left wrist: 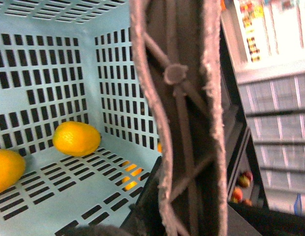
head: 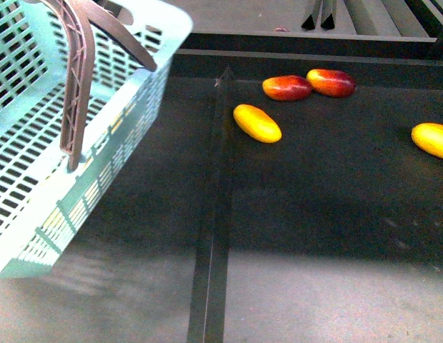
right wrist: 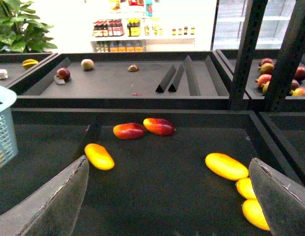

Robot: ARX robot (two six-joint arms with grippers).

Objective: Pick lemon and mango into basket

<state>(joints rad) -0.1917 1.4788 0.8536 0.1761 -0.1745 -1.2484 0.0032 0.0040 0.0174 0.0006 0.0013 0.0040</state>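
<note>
Nearest, the right gripper [right wrist: 172, 206] has its jaws spread wide with nothing between them, hovering over the dark shelf [head: 314, 214]. To the left the basket [head: 43, 207] hangs tilted off the shelf, which suggests the left arm carries it by the brown handle [left wrist: 182, 113]. That handle fills the left wrist view, and the left jaws are hidden behind it, so whether they are clenched cannot be told. The lemon [left wrist: 76, 138] is already inside the basket, lying on its side on the slotted floor against a wall. Its long axis runs along the foot of that wall, with one end toward the corner, and no nub shows. A second orange-yellow fruit [left wrist: 5, 169] lies near it, cut off by the frame. Farther out, a slim yellow fruit [head: 257, 123] lies aslant beside the shelf divider [head: 220, 143]. Beyond it two red mangoes [head: 287, 87] rest end to end, tips meeting, long axes across the shelf. Setting the basket down looks to be what remains.
</note>
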